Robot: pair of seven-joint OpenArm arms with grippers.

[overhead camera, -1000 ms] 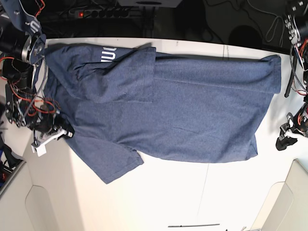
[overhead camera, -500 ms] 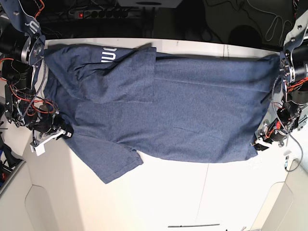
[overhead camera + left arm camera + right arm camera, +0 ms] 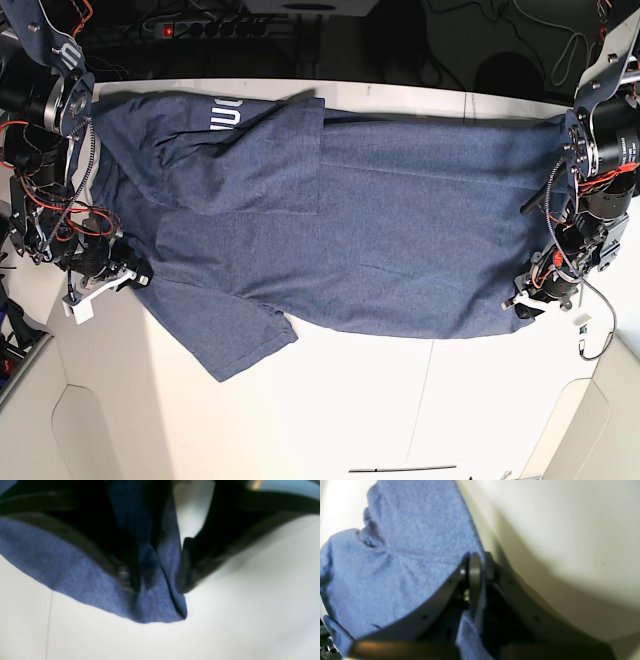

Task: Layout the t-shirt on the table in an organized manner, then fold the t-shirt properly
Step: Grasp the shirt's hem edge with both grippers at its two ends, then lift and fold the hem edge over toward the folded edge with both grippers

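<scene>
- Left claw (image 3: pixel 155 580) now arriving at t-shirt (image 3: pixel 400 230) hem corner, fingers spread astride fabric, not yet pinching.
- Right claw (image 3: pixel 475 575) still pinching shoulder edge, readying the next fold.

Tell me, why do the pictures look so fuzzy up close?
Left wrist view: the black fingers and t-shirt sit too near, so they blur. Right wrist view: soft too, with a dark shadow on the table. Base view: sharper, edges bent.

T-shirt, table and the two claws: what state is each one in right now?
T-shirt: spread on the table, one side folded over, lettering partly hidden.
Table: bare in front of the shirt.
Left claw: jaws around the shirt's corner, not fully shut.
Right claw: shut on the shirt's edge.
</scene>
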